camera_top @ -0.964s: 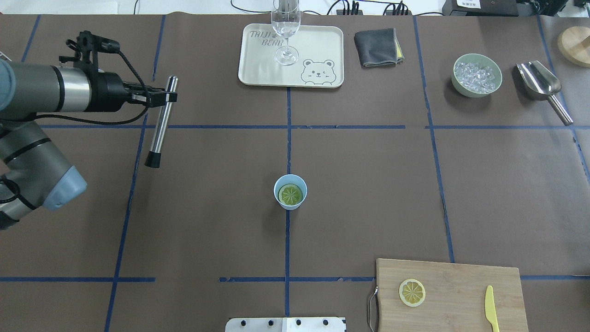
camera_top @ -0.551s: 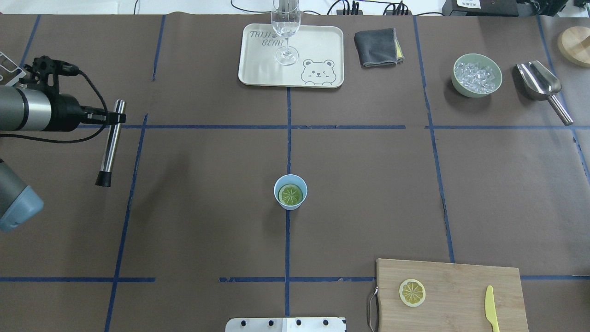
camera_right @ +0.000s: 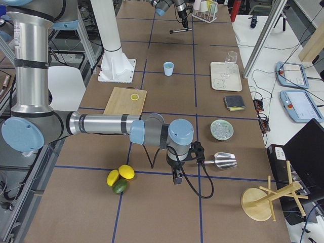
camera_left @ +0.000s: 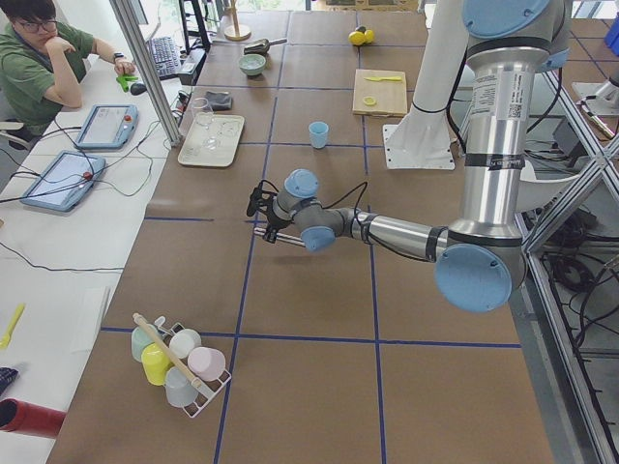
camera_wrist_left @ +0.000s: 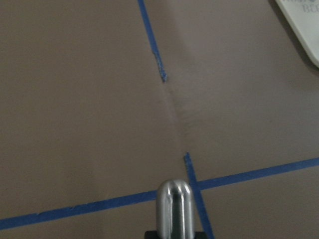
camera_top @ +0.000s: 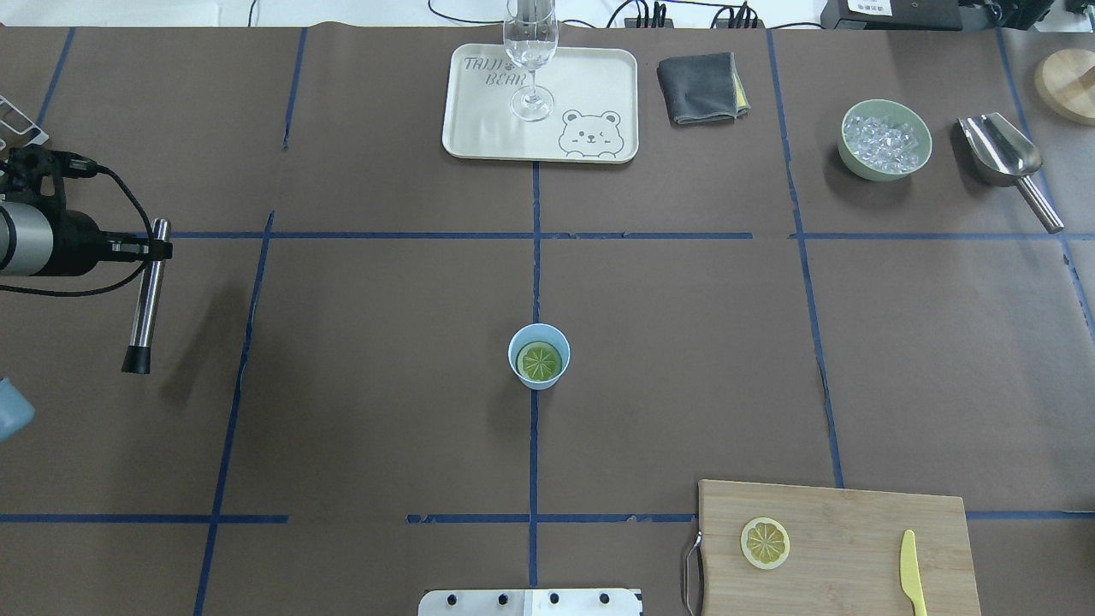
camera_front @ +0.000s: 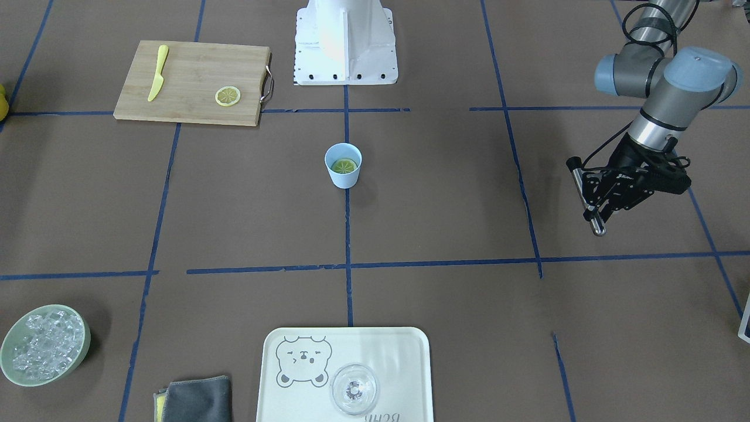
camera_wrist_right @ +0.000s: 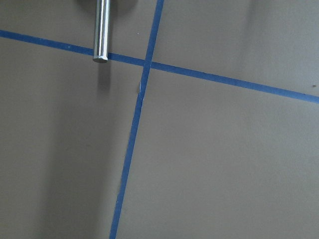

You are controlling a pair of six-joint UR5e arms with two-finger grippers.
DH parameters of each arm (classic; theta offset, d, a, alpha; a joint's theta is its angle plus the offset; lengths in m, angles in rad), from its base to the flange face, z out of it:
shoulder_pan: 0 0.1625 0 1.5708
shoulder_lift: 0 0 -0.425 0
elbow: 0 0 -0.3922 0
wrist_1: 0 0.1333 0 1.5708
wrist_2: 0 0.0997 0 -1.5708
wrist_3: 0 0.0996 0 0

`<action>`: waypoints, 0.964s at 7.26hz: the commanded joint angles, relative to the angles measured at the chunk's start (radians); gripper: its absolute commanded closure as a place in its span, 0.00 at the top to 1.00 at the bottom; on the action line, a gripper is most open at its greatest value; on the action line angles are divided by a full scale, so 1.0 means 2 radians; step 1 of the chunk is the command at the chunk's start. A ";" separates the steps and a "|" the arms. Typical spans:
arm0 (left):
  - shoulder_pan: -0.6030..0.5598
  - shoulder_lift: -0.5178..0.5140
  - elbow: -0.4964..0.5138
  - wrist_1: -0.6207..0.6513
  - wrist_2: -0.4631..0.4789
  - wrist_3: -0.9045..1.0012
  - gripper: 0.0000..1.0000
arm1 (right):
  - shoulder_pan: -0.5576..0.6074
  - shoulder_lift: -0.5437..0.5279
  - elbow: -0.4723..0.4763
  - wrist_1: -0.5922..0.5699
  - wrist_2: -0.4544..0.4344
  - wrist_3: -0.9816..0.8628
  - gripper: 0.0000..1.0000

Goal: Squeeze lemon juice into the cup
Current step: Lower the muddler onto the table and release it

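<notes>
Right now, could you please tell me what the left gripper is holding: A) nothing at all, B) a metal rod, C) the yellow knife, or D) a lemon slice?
B: the left gripper is shut on the metal rod, well to the side of the cup, which has the lemon lying inside it.

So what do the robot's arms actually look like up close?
The left arm and right arm are silver-grey metal tubes joined by rounded joints with pale-blue caps. The left end effector is black and angular, with a black cable looping beside its wrist.
</notes>
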 commanded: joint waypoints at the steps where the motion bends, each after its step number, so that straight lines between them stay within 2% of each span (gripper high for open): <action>1: 0.003 -0.007 -0.002 0.054 0.001 -0.001 0.00 | 0.000 -0.001 0.000 0.000 0.004 0.000 1.00; 3: 0.004 -0.021 -0.004 0.098 0.002 -0.002 0.00 | 0.000 -0.001 0.000 0.000 0.004 0.000 1.00; 4: 0.004 -0.044 -0.003 0.135 0.013 -0.002 0.00 | 0.000 -0.001 0.000 0.000 0.004 0.000 1.00; 6: 0.013 -0.051 0.001 0.143 0.027 0.004 0.00 | 0.000 -0.001 0.000 0.000 0.004 0.000 1.00; 7: 0.036 -0.052 0.003 0.143 0.027 0.005 0.00 | 0.000 -0.001 0.000 0.000 0.004 0.000 1.00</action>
